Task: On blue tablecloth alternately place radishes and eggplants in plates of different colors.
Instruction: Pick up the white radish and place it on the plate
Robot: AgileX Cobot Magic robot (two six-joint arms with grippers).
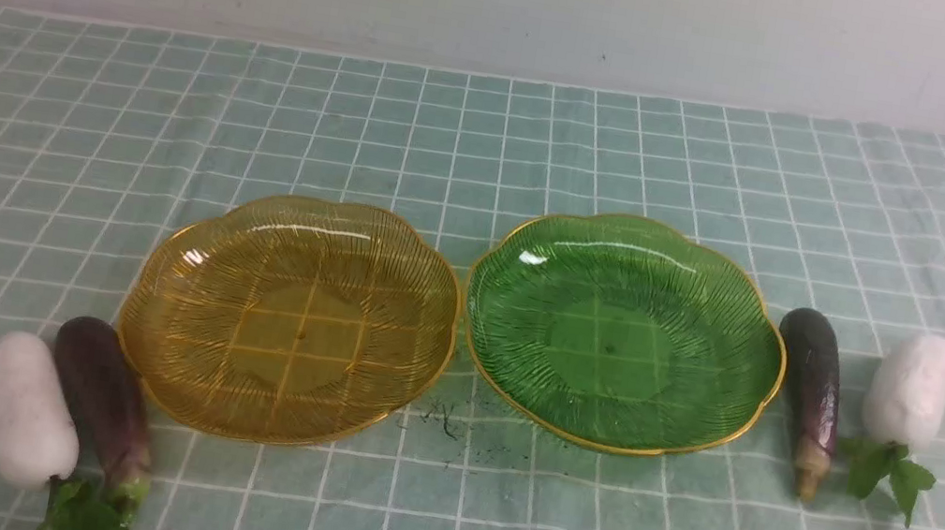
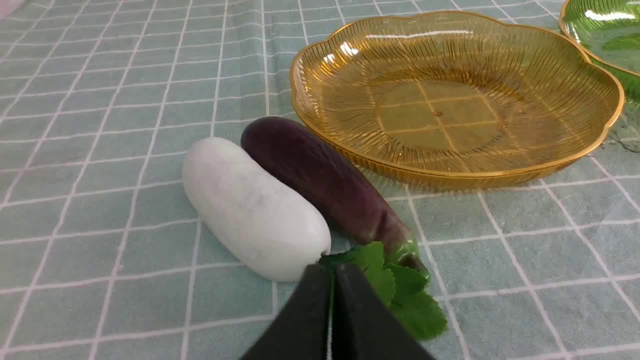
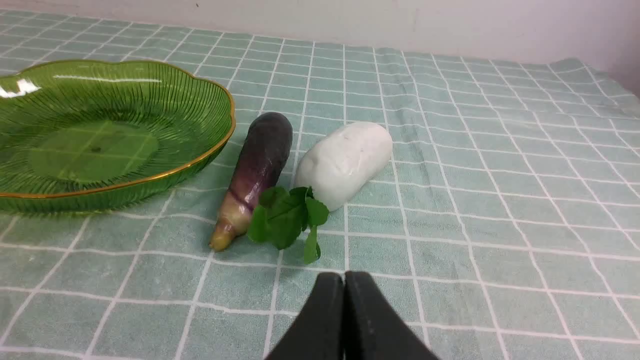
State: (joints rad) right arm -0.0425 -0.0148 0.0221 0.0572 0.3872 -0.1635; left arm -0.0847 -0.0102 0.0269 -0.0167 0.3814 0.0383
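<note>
Closed left jaws point at the radish (image 2: 252, 210) leaves, eggplant (image 2: 325, 180) alongside.

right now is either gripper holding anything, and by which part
Nothing is held. The left gripper and right gripper are both shut and empty; the radishes and eggplants all lie on the blue tablecloth.

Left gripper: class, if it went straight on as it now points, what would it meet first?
Most likely the radish leaves just ahead of the left gripper, between the white radish and the eggplant stem; its height above them is unclear.
</note>
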